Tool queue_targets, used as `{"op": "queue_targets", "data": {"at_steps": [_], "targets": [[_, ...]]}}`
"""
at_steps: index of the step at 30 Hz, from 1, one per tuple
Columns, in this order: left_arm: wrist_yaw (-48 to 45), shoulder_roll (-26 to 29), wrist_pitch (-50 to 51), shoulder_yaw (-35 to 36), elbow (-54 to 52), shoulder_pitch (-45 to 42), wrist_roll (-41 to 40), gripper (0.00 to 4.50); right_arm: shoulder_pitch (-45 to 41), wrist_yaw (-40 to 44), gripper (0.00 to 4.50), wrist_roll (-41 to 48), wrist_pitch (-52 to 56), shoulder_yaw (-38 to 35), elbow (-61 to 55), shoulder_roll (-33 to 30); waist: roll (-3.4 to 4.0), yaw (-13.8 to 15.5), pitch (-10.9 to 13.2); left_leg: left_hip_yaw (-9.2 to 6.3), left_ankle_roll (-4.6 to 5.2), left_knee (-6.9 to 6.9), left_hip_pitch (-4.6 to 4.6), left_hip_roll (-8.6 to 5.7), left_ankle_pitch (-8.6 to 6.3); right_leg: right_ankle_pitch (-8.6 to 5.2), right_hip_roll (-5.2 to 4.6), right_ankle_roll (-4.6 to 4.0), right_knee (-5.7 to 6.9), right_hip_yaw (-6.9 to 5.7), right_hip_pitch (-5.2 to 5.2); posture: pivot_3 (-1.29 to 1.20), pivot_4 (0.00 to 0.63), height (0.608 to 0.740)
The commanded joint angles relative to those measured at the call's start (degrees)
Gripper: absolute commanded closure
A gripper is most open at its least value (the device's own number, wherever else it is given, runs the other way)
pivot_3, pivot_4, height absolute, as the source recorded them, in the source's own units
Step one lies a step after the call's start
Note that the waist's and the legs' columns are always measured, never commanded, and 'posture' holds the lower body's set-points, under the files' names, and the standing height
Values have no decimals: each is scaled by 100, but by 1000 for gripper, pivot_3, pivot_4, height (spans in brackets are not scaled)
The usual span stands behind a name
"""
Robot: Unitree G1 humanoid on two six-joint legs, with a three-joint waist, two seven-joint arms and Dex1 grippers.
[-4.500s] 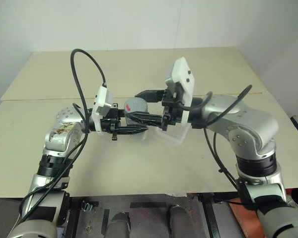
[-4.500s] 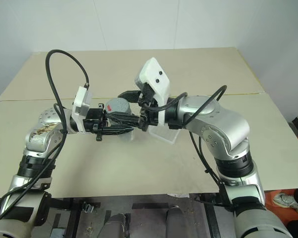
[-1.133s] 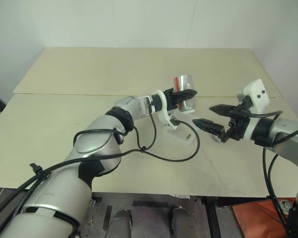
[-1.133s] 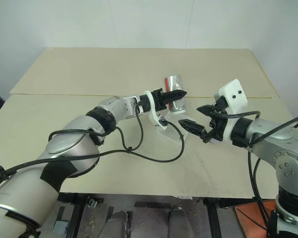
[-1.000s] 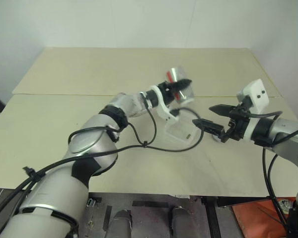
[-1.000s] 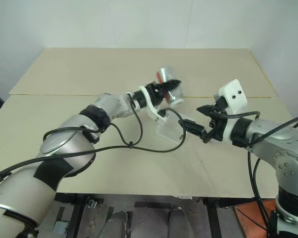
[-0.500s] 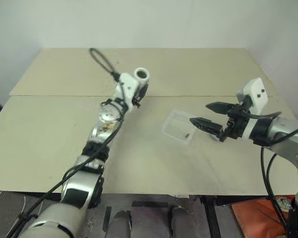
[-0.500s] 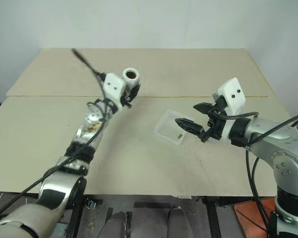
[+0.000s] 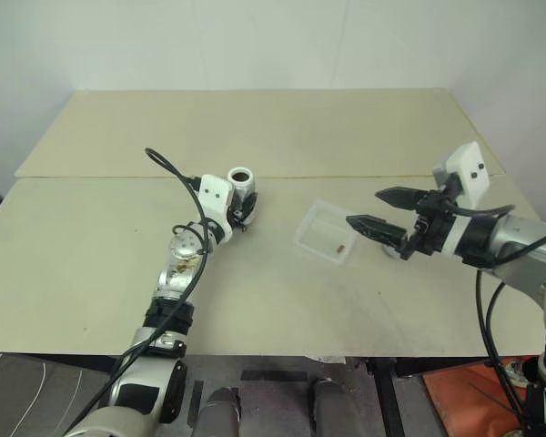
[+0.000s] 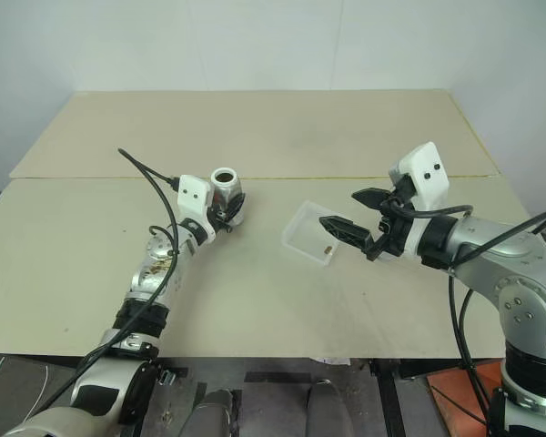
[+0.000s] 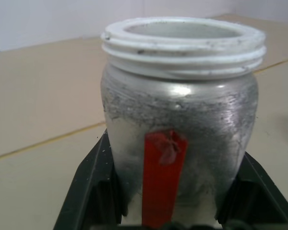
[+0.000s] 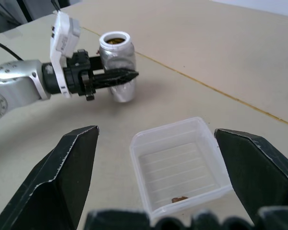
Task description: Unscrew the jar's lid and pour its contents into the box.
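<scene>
Jaws clamped on the jar [image 9: 241, 185], now upright left of the box [image 9: 328, 231]; right gripper [image 9: 377, 209] unmoved, wide open.

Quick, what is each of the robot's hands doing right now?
Left gripper: closed on the jar, which stands upright with no lid.
Right gripper: open, holding nothing, beside the box.

L arm low, fingers [image 12: 116, 76] clamped tight round jar [image 9: 241, 185]; R gripper [image 9: 375, 211] level, fingers spread wide, empty.

One open jar [image 9: 241, 179], one clear box [image 9: 326, 231] holding one small brown piece [image 9: 343, 246], two grippers, on one table [image 9: 364, 127].
</scene>
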Motion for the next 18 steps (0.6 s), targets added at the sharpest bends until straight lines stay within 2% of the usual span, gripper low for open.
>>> {"op": "queue_targets", "data": {"at_steps": [1, 4, 6, 7, 12, 18], "targets": [[-30, -12, -7, 37, -37, 1, -28, 1827, -110, -48, 0, 108, -49, 34, -145, 11, 0, -4, 0, 0, 0, 0, 1, 0, 0, 0, 0, 0, 0, 0, 0, 0, 150, 740], [-124, 54, -37, 27, -99, 88, -21, 894, -123, -52, 0, 91, -89, 88, -119, 22, 1, 0, 0, 0, 0, 0, 1, 0, 0, 0, 0, 0, -2, 0, 0, 0, 150, 740], [-154, 115, -6, 44, -154, 135, -14, 178, -273, -129, 0, 388, -25, -101, 33, 162, 1, -6, -1, 0, 0, 0, 0, 0, 0, 0, 0, 0, -1, 0, 0, 0, 150, 740], [-163, 149, 15, 58, -169, 142, -12, 61, -372, -138, 0, 502, 2, -183, 122, 184, 1, -16, 0, 0, 0, 0, 1, 0, 0, 0, 0, 0, -1, 0, 0, 0, 150, 740], [-744, 543, 412, 62, -1048, 534, -270, 61, -336, 33, 0, 311, -141, -43, 191, -115, 1, -1, -1, 0, 1, -1, -2, 1, -1, 0, 1, -1, 3, 1, 0, 0, 150, 740], [-1695, 1666, 1530, 180, -3085, 1539, -833, 61, 110, 352, 0, -29, -406, 88, 43, -454, 3, -21, -2, 1, 4, -2, 0, 5, -2, 0, 2, -1, 2, 2, -6, 0, 150, 740]]}}
